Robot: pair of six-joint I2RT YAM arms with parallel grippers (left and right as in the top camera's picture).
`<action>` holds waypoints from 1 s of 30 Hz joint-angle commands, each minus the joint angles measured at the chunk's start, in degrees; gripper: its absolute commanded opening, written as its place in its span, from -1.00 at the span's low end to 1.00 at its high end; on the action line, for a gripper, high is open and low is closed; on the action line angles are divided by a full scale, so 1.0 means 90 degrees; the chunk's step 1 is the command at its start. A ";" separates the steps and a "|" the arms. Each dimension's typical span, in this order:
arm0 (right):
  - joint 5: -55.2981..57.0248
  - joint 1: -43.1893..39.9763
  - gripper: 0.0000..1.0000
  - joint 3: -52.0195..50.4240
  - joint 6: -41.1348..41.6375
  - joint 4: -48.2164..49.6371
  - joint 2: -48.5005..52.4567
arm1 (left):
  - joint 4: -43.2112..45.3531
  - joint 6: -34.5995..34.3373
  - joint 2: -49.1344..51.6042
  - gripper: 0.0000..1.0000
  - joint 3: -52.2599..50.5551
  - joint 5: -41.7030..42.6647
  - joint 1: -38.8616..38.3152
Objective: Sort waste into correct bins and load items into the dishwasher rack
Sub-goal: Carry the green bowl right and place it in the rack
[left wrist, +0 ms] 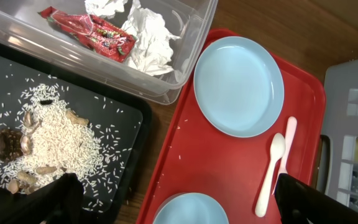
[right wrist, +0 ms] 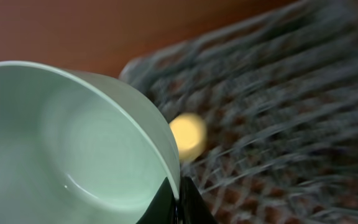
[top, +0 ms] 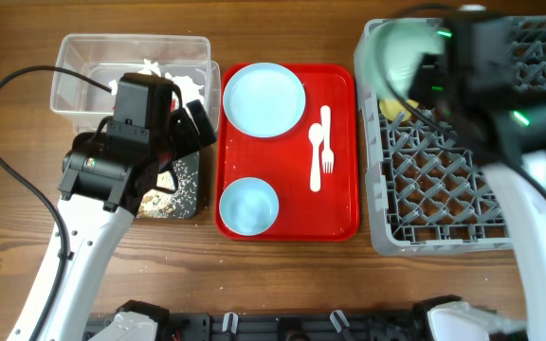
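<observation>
My right gripper (right wrist: 178, 200) is shut on the rim of the pale green bowl (right wrist: 73, 143), held over the grey dishwasher rack's (top: 444, 180) left rear corner; the bowl shows from overhead (top: 393, 55). The yellow cup (right wrist: 187, 135) lies in the rack. My left gripper (left wrist: 173, 202) is open and empty above the red tray's left edge, between the black tray (left wrist: 104, 109) and the light blue bowl (left wrist: 191, 210). The light blue plate (left wrist: 238, 84), white spoon (left wrist: 271, 171) and fork (left wrist: 289, 134) lie on the red tray. The clear tub (left wrist: 185, 68) holds a red wrapper (left wrist: 92, 32) and white tissue (left wrist: 145, 37). Food scraps (left wrist: 48, 140) lie in the black tray.
The flat red serving tray (top: 339, 204) sits in the middle between the bins on the left and the rack on the right. Wooden table (top: 282, 275) runs along the front. The left arm's cable (top: 17, 161) loops over the table's left side.
</observation>
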 commanded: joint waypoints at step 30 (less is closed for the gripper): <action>0.4779 -0.0529 -0.91 -0.0066 -0.6523 0.7684 0.4962 | -0.0007 0.0032 0.0027 1.00 0.0027 0.0032 0.0039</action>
